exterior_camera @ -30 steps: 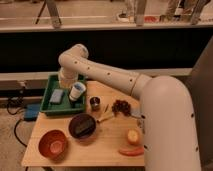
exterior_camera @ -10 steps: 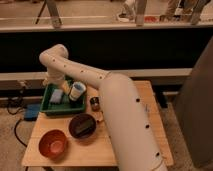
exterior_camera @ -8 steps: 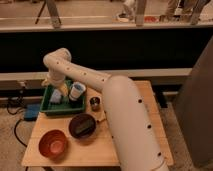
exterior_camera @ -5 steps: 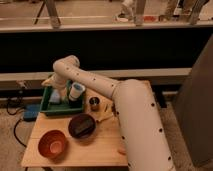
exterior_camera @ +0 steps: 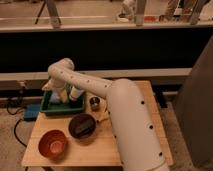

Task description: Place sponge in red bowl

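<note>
My gripper hangs down from the white arm's elbow into the left part of the green tray, just left of the white cup. A pale blue-grey patch, the sponge, shows in the tray right at the gripper and is mostly hidden by it. I cannot tell whether they touch. The red bowl stands empty at the table's front left corner, well in front of the tray.
A dark brown-black bowl sits right of the red bowl. A small dark cup stands right of the tray. A blue piece lies beyond the table's left edge. My white arm covers the table's right side.
The arm's elbow has come down and shifted a little left. The gripper has sunk lower into the tray's left part beside the white cup. The bowls have not moved.
</note>
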`<control>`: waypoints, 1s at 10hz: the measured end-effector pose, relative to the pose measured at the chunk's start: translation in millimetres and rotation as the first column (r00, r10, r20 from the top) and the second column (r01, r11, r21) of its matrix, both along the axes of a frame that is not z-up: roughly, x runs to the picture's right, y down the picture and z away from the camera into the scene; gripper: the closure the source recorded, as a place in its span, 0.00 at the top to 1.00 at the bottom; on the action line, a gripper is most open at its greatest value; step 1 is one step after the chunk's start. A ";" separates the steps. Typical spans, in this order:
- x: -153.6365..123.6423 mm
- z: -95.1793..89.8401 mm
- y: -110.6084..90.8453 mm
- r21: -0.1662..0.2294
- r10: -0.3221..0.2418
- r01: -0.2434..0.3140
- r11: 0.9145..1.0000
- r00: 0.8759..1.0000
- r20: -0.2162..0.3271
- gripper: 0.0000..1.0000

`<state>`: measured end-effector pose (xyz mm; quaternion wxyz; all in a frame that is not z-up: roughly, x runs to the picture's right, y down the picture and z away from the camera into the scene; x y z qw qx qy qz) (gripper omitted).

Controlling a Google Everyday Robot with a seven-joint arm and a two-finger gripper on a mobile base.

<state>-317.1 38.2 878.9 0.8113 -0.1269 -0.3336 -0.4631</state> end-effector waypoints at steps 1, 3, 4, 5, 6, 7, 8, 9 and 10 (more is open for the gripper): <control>5.2 12.0 7.1 -0.007 -0.002 0.002 1.000 1.000 -0.019 0.80; 11.7 25.2 14.3 -0.020 0.024 -0.025 0.999 0.999 -0.035 0.80; 12.3 30.7 17.0 -0.029 0.037 -0.039 0.999 0.998 -0.048 0.80; 11.9 34.7 18.3 -0.036 0.051 -0.053 0.998 0.997 -0.059 0.80; 11.4 37.9 19.4 -0.041 0.061 -0.064 0.997 0.996 -0.069 0.80; 10.9 40.5 19.9 -0.044 0.068 -0.072 0.996 0.995 -0.077 0.80; 9.9 43.2 21.0 -0.047 0.074 -0.078 0.996 0.994 -0.083 0.80; 8.8 45.5 21.6 -0.049 0.078 -0.083 0.995 0.993 -0.087 0.80; 8.2 47.4 21.6 -0.049 0.082 -0.086 0.995 0.993 -0.090 0.80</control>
